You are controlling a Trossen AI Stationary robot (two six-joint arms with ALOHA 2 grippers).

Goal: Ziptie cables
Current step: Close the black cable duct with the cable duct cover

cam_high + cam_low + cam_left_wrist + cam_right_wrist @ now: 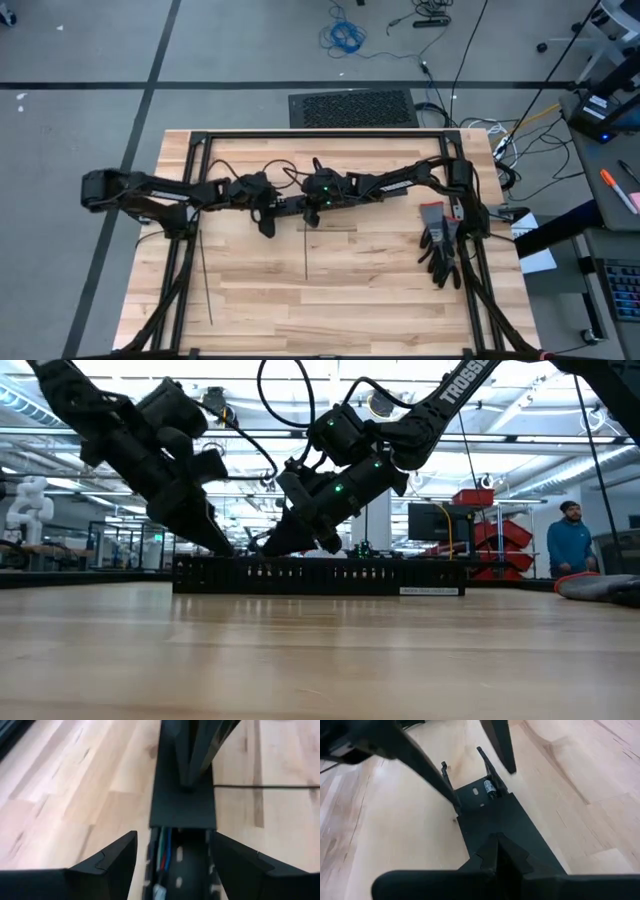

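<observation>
The duct (330,205) lies across the middle of the worktop (380,290), cables (162,851) inside it. Left claw (268,222) sits over its left end, right claw (312,214) just beside. Two zipties (305,252) lie in front, gloves (440,245) off right.

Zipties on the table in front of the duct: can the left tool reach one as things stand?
Probably yes: the left tool hangs open at the duct, the nearest ziptie lies bare on the wood, with nothing between.

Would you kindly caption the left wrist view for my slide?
Open left gripper straddles the black slotted duct, coloured wires lying inside.
</observation>
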